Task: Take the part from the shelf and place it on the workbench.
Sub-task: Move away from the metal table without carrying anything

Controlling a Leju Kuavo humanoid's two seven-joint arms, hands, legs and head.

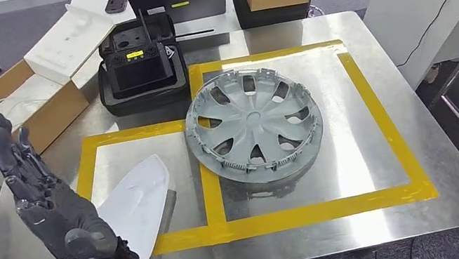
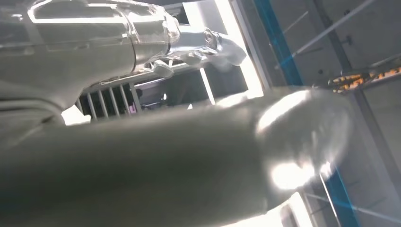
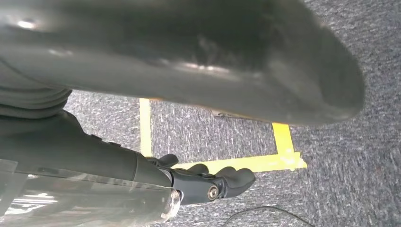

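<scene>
Nearest us, our dark left hand (image 1: 46, 197) stands released with fingers spread above the steel tabletop (image 1: 371, 218), beside the white pointed plastic part (image 1: 137, 206) lying in its yellow-taped square, our right hand (image 3: 208, 182) hanging loosely curled, holding nothing.

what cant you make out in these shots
- White part: its near end is hidden behind the left hand in the head view.
- Left wrist view: a blurred grey thumb covers most of the scene.
- Right hand: fingers curled, the thumb hides the floor beyond.
</scene>
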